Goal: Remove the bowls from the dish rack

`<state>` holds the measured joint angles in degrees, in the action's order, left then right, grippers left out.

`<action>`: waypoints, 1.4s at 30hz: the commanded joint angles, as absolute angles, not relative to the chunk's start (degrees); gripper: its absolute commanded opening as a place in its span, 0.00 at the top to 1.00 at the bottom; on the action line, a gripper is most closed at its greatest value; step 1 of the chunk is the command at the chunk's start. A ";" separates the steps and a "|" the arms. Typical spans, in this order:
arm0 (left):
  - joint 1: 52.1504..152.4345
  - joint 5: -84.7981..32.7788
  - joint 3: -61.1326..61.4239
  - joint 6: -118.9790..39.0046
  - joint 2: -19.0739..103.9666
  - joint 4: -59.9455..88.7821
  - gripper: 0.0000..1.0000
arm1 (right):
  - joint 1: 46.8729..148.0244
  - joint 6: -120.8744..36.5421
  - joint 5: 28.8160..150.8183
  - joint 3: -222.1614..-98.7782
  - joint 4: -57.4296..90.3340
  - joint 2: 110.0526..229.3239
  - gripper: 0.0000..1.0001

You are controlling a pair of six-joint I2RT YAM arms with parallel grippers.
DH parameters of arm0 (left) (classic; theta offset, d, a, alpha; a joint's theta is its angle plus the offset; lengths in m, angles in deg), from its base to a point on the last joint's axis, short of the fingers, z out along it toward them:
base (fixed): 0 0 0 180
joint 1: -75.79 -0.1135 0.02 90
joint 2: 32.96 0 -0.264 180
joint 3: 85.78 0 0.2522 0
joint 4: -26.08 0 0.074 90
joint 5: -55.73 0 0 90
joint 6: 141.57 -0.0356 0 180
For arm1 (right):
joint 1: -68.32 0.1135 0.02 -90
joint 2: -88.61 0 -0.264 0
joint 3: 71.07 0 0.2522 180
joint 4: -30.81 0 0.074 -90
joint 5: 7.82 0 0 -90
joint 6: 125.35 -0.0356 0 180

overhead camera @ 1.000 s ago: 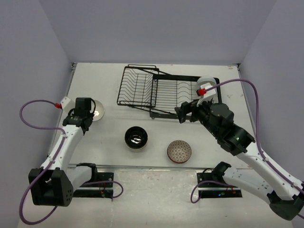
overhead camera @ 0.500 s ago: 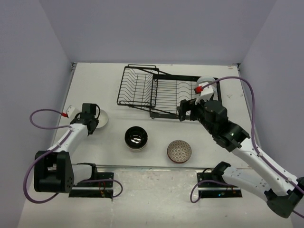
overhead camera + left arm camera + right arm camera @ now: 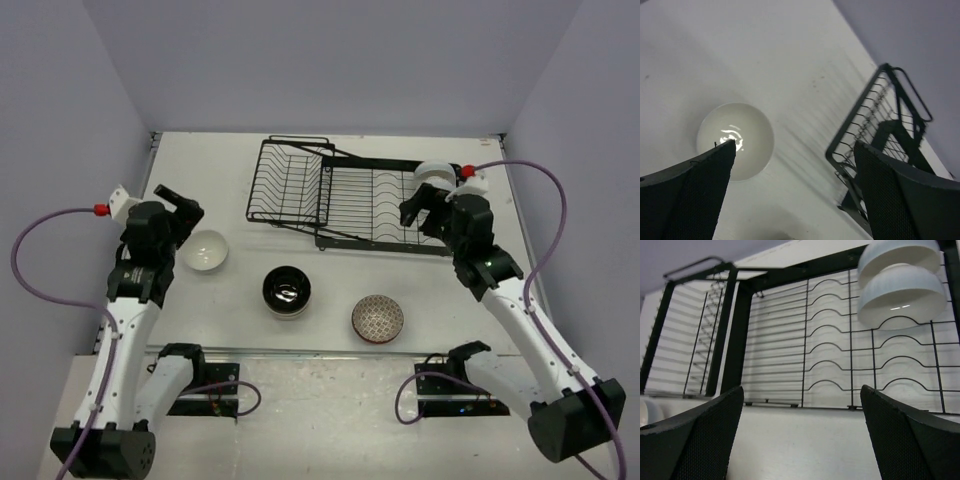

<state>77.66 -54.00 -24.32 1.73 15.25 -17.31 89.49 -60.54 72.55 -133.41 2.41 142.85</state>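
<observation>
The black wire dish rack (image 3: pixel 324 192) stands at the back of the table. Two plain white bowls (image 3: pixel 901 296) lean stacked at its right end, seen too in the top view as white bowls (image 3: pixel 434 171). On the table sit a white bowl (image 3: pixel 204 251), a bowl with a black inside (image 3: pixel 287 291) and a net-patterned bowl (image 3: pixel 377 318). My left gripper (image 3: pixel 178 203) hangs open and empty above the table's white bowl (image 3: pixel 735 140), apart from it. My right gripper (image 3: pixel 424 212) is open and empty just in front of the rack (image 3: pixel 805 340), near the stacked bowls.
The rack's raised basket (image 3: pixel 887 117) lies to the right of the left gripper. Grey walls close in the table on three sides. Purple cables loop off both arms.
The left gripper opened, let go of the white bowl on the table and rose away from it. The right arm swung right, toward the rack's right end.
</observation>
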 commanded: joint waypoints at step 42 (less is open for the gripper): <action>98.29 -50.09 -29.04 -28.89 -9.23 -16.60 0.00 | 63.84 -118.15 89.82 -122.45 77.77 191.09 0.76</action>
<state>97.81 -50.76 -28.80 -27.23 -9.06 -19.48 64.07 -118.00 89.40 -120.63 74.37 190.28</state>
